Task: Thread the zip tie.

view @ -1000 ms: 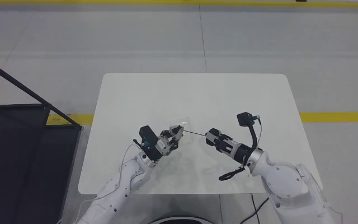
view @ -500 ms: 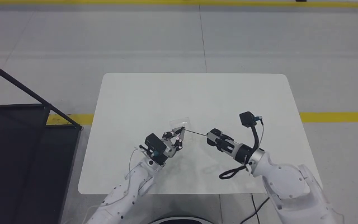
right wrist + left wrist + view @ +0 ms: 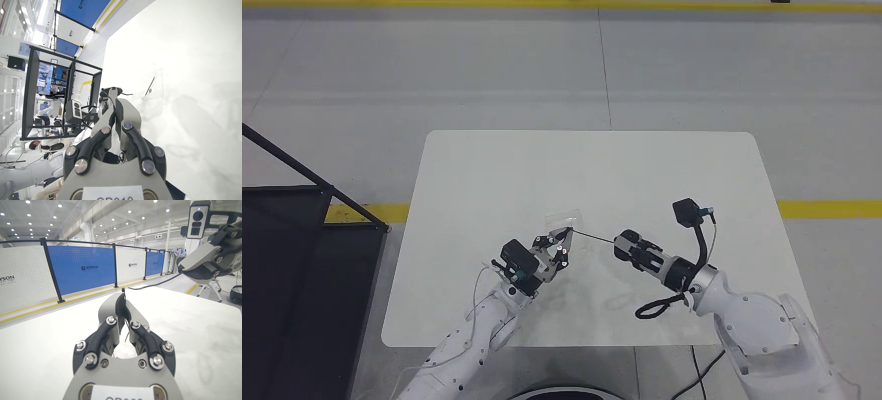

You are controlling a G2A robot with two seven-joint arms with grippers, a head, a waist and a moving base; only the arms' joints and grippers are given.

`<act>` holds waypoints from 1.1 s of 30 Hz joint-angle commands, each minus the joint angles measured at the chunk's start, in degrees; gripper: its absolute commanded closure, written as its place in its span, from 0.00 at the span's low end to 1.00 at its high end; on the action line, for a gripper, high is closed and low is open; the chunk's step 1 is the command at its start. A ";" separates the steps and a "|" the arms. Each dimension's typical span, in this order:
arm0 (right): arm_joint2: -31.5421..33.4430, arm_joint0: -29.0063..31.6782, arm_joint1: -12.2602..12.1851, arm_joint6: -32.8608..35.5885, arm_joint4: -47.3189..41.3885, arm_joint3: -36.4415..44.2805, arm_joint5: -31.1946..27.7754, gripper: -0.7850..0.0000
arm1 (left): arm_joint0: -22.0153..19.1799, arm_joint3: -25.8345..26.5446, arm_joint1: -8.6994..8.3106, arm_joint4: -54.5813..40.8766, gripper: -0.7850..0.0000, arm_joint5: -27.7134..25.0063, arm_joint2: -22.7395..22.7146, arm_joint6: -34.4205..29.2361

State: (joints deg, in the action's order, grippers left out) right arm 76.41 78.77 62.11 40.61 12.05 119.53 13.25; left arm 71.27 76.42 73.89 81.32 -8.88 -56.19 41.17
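Pinching thin black zip tie (image 3: 149, 286): left claw (image 3: 123, 303) clamps head end, right claw (image 3: 180, 268) clamps curved strap.

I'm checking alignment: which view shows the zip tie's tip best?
Left wrist view: the zip tie curves from the right gripper toward the left gripper. Top view gives a thin line; right wrist view, a small sliver.

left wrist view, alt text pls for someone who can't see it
The left gripper is shut on a thin black zip tie, its head poking out the top, above a white table. The right gripper holds a black strip whose free tip stops just short of that head.
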 commanded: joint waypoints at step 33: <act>-0.88 -2.65 0.05 1.34 -2.26 -1.59 2.88 1.00 | 0.00 0.00 0.00 0.00 1.00 0.00 0.00 0.00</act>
State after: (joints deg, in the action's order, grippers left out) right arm 75.56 76.16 62.16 41.92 9.81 117.95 16.12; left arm 71.27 76.42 73.89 81.32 -8.88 -56.19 41.17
